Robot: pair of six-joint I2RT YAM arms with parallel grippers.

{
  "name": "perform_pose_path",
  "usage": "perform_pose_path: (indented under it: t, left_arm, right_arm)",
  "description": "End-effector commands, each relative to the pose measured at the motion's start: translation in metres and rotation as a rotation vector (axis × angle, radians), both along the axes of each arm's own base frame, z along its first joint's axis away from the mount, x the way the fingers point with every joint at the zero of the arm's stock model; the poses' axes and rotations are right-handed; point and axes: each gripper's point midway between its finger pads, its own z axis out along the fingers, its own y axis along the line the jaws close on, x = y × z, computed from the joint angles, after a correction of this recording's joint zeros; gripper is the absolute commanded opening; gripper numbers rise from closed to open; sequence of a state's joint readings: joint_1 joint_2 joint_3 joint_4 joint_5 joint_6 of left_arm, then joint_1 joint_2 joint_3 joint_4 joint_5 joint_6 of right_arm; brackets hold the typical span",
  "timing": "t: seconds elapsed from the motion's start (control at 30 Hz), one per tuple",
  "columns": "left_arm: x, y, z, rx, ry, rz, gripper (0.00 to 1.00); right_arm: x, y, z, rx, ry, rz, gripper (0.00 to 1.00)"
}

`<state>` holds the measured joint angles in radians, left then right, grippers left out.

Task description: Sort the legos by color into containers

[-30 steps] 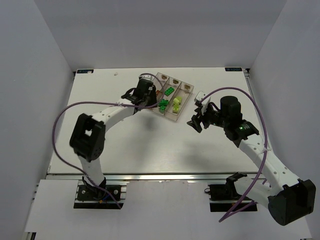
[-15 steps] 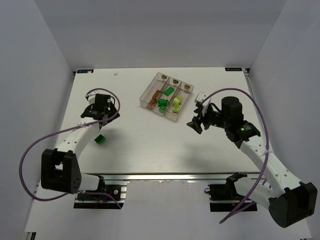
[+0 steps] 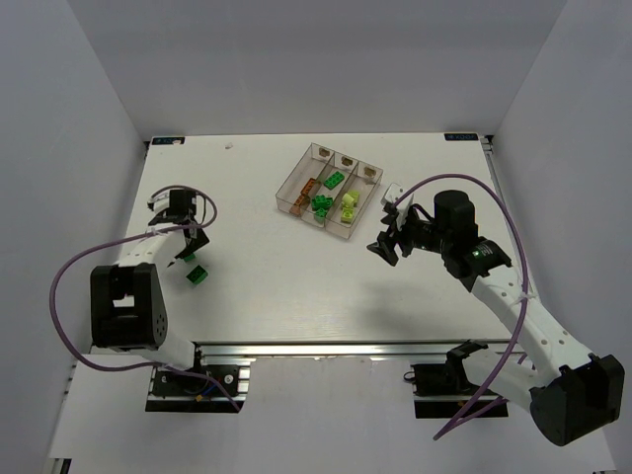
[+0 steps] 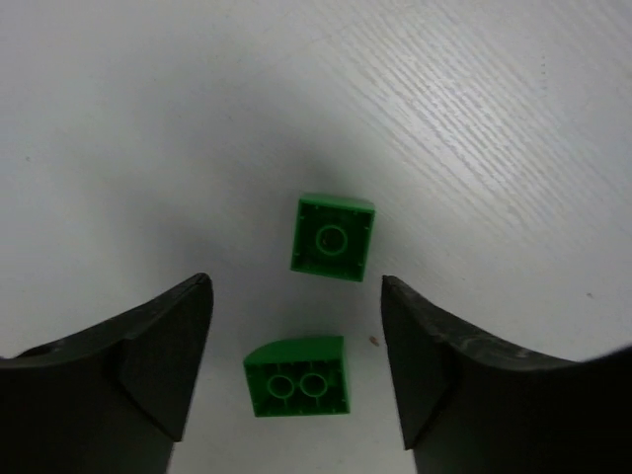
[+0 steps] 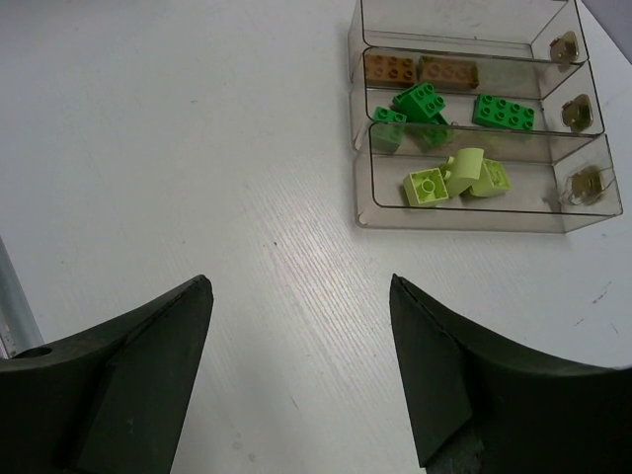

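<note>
Overhead view looks down from behind; wrist views look down closely; overhead and right-wrist views share bins (image 3: 288, 197) ahead of right gripper (image 3: 385, 240).

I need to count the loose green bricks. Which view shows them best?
Left wrist: both green bricks lie large and sharp by its fingers. The top view shows one whole and only part of the other; the right wrist view misses them.

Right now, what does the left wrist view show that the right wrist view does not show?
Only the left wrist view: two loose green bricks lying on the table between the fingers of the open left hand. Only the right wrist view: the clear tray of three bins, holding sorted bricks, brown, green and yellow-green, each colour in its own bin, and the open right hand. Both: white table, two dark fingers spread apart, nothing held.
</note>
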<state>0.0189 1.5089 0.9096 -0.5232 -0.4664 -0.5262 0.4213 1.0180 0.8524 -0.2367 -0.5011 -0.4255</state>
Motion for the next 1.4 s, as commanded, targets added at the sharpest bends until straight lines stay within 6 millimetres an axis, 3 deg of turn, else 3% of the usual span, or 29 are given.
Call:
perform_pose_path:
  t: [0.0,0.1,0.37,0.77,1.1,1.23,1.37]
  left_arm:
    - [0.012,0.004,0.007,-0.014,-0.035,-0.018,0.75]
    - [0.016,0.001,0.000,-0.030,-0.008,-0.040,0.69]
    - [0.017,-0.003,-0.022,-0.061,0.054,-0.067,0.69]
    - [0.025,0.006,-0.028,-0.078,0.072,-0.080,0.66]
    - [0.028,-0.004,-0.037,-0.138,0.076,-0.127,0.52]
    - [0.029,-0.010,-0.035,-0.161,0.061,-0.143,0.33]
    - [0.035,-0.018,-0.027,-0.198,0.010,-0.171,0.26]
  right_arm:
    - [-0.004,0.004,0.000,0.006,-0.007,0.032,0.78]
    - [-0.004,0.004,-0.001,0.003,-0.006,0.031,0.78]
    - [-0.004,0.004,-0.002,-0.001,-0.004,0.034,0.78]
    - [-0.006,0.005,-0.004,-0.001,0.003,0.048,0.78]
    - [-0.006,0.006,-0.002,-0.002,-0.002,0.049,0.78]
    - [-0.008,0.005,0.001,0.001,-0.011,0.050,0.78]
    - [-0.007,0.005,0.001,0.001,-0.014,0.050,0.79]
